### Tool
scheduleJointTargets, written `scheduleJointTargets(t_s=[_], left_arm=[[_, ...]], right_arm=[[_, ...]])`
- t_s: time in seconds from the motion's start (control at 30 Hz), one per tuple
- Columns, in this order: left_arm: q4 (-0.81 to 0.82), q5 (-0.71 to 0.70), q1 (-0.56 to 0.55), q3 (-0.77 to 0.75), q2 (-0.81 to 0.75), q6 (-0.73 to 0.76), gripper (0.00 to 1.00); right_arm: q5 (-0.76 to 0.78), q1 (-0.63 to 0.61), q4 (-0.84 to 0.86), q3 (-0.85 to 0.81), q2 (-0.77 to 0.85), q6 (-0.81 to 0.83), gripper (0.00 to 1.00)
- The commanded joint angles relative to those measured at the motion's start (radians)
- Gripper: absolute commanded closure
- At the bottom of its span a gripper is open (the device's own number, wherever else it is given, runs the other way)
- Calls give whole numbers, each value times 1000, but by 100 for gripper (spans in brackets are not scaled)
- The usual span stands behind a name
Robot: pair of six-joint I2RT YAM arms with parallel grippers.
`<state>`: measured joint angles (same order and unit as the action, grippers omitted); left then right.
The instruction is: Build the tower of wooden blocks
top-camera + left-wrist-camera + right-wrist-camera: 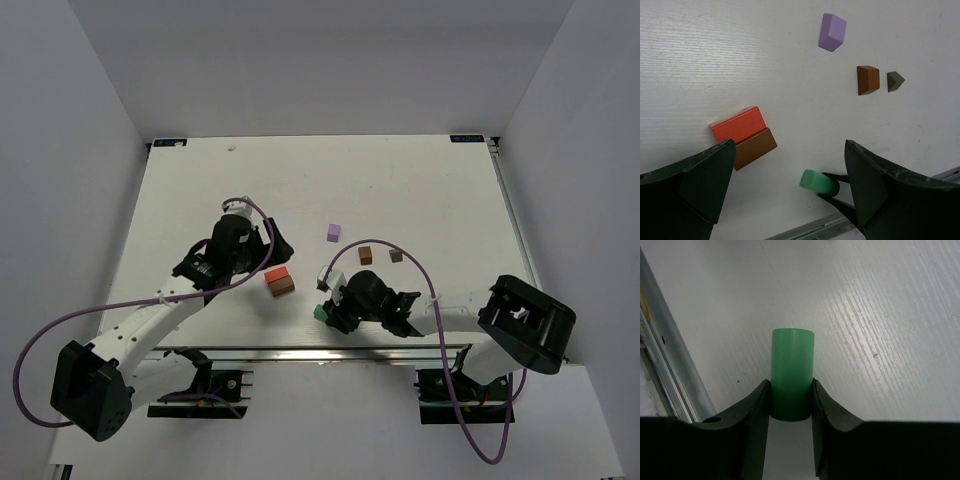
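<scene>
Firmly: right gripper (791, 390) pinches green block (792, 360) by smooth flanks; probably light, rigid, slippery; left gripper (788, 150) spread wide, empty.

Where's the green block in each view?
Top external: green block is low centre, at the tip of the right tool.
Left wrist: bottom centre, lower right of the red-orange block.
Right wrist: dead centre, clamped between the tool's own fingers.
Shared landmark: the metal rail along the table's near edge, close to the block in all three.
</scene>
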<state>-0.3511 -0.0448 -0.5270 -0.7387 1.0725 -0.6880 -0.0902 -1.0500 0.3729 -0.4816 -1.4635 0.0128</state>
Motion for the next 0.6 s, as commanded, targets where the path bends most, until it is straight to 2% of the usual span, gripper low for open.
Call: scheduleJointTargets(t_s=[0.0, 0.07, 0.2, 0.37, 0.5, 0.57], left_arm=[[14, 78, -5, 13, -22, 13, 2], [24, 111, -5, 10, -17, 22, 2], [47, 241, -5, -7, 12, 45, 2], [165, 414, -5, 24, 26, 51, 2], [267, 583, -7, 35, 49, 45, 2], [279, 594, -10, 44, 53, 45, 2]], right_arm=[[44, -10, 12, 8, 3, -7, 72], [49, -10, 20, 11, 29, -4, 80], [84, -10, 69, 30, 106, 27, 86], [164, -8, 214, 64, 227, 122, 88], [141, 2, 264, 63, 279, 154, 88], [138, 5, 281, 61, 284, 151, 88]])
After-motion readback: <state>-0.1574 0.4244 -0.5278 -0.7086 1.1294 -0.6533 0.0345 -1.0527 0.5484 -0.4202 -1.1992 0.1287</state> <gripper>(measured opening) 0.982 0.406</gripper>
